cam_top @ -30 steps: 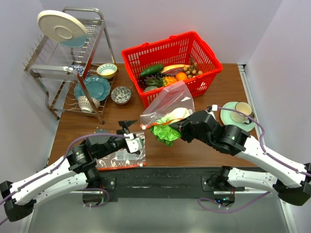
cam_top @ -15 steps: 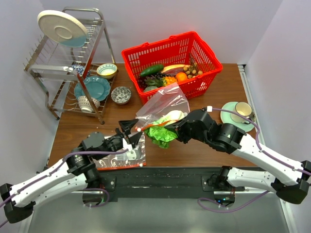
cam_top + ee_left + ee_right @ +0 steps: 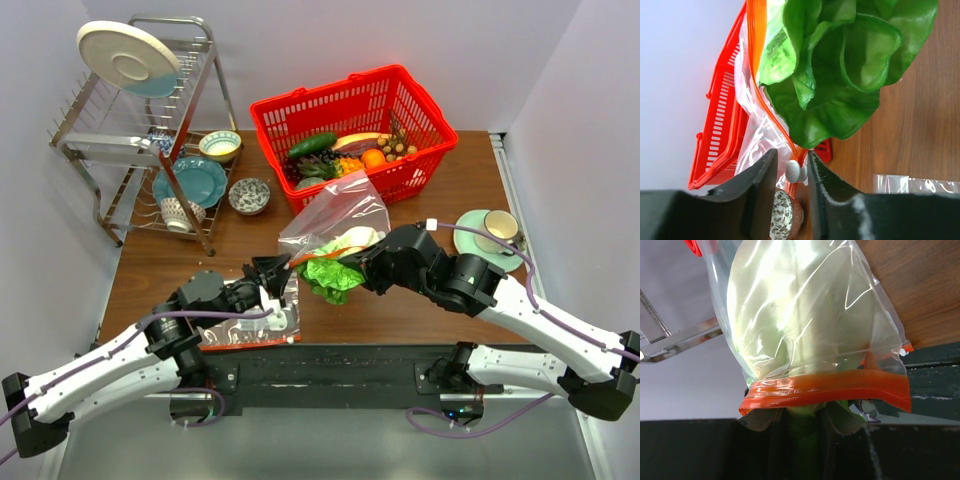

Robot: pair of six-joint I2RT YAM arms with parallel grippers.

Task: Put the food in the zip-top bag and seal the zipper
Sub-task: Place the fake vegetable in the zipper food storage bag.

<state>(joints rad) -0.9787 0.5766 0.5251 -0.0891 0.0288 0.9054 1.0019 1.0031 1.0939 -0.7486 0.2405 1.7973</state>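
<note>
Since a second earlier, the left tool [image 3: 796,172] advanced, nearly closed around the zipper [image 3: 771,120] tab; the right tool [image 3: 352,268], grip hidden, moved the napa cabbage [image 3: 335,272] and the zip-top bag [image 3: 335,215] slightly left together. Next likely needs deeper insertion.

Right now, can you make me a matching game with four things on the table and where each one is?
Things:
1. napa cabbage
2. cucumber
3. teacup
4. white plate

Places:
A. on top of the dish rack
B. in the red basket
C. halfway in the zip-top bag
D. on a green saucer

Pairs: 1-C, 2-B, 3-D, 4-A
</note>
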